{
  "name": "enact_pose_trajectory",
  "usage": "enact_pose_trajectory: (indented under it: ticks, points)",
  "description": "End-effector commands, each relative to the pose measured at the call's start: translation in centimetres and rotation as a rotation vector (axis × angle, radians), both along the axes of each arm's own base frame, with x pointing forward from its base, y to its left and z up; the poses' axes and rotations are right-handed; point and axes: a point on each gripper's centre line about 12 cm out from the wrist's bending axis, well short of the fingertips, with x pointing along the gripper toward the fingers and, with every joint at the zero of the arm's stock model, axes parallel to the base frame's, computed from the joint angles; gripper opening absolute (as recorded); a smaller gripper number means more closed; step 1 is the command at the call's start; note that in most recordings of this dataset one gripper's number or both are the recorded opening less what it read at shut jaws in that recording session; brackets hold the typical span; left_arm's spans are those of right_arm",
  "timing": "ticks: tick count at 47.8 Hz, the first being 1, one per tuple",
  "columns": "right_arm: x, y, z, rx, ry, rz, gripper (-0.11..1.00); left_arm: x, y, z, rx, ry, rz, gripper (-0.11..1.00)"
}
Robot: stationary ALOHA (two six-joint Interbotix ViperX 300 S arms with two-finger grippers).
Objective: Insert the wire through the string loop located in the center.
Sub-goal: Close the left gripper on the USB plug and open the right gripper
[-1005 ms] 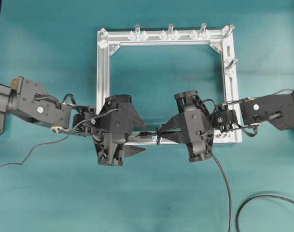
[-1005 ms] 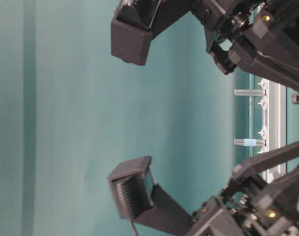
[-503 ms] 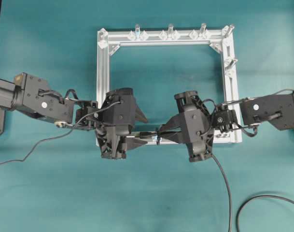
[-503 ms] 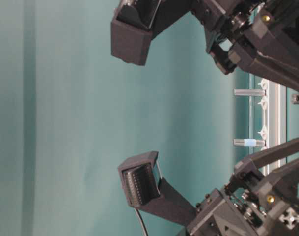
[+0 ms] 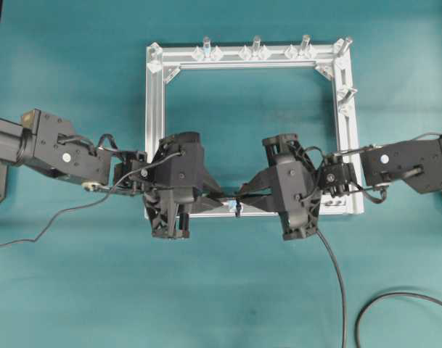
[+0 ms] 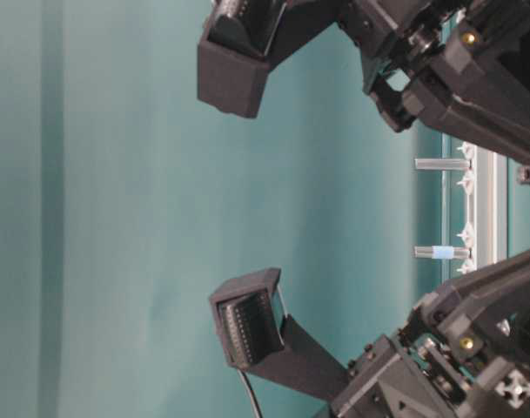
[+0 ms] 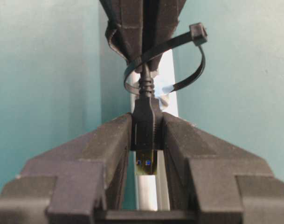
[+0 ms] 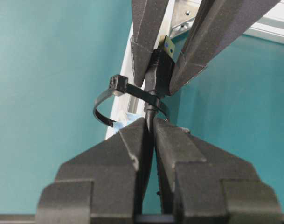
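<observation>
Fingers of the left gripper [image 7: 146, 140] closed on the rectangular plug [image 7: 145, 126] of the wire [image 8: 152, 100]; yellowish-metal tip exposed between them. Fingers of the right gripper [image 8: 150, 135] pinched narrow on the cable just behind the plug. String loop [image 7: 179, 60] encircles the cable at the plug's strain relief, apparently anchored to the silver frame bar [image 5: 155, 109] on the teal table [image 5: 75, 290].
</observation>
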Motion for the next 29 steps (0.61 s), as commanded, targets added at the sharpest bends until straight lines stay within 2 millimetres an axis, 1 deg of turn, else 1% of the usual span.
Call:
enact_pose_trajectory:
  ticks: [1,29]
  points:
    - [0.39,0.23,1.04,0.005,-0.039,0.006,0.07,0.32,0.09,0.87,-0.006,-0.024,0.006,0.2]
    - [-0.04,0.13,0.61,0.01,-0.023,0.0,0.07,0.21,0.09,0.8,-0.009,-0.015,0.008,0.2]
